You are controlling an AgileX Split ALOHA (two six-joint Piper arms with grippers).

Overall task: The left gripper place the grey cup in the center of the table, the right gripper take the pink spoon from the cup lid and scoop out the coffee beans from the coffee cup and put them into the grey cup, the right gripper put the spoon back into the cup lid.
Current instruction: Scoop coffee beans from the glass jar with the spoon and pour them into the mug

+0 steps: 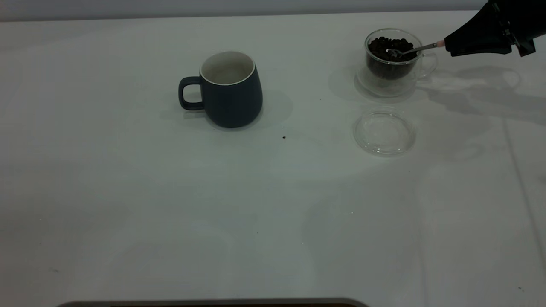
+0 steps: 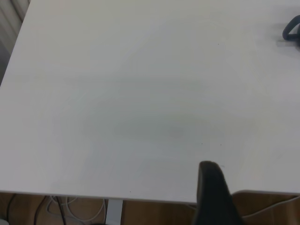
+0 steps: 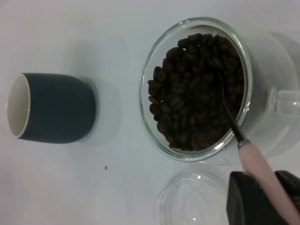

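Note:
The grey cup (image 1: 230,89) (image 3: 56,108) stands upright near the middle of the table (image 1: 170,204), handle to the left, and its white inside shows nothing in it. At the far right stands the clear coffee cup (image 1: 390,76) (image 3: 146,98), filled with coffee beans (image 1: 390,44) (image 3: 187,98). My right gripper (image 1: 448,46) (image 3: 265,187) is shut on the pink handle of the pink spoon (image 1: 411,50) (image 3: 260,168), whose metal bowl dips into the beans. The cup lid (image 1: 384,131) (image 3: 192,201) lies bare in front of the coffee cup. My left gripper (image 2: 213,183) hangs over the table's edge, away from the cups.
A dark speck (image 1: 284,137) lies on the white table between the grey cup and the lid. In the left wrist view the grey cup's handle (image 2: 291,32) shows at the picture's edge, and cables hang below the table edge (image 2: 93,194).

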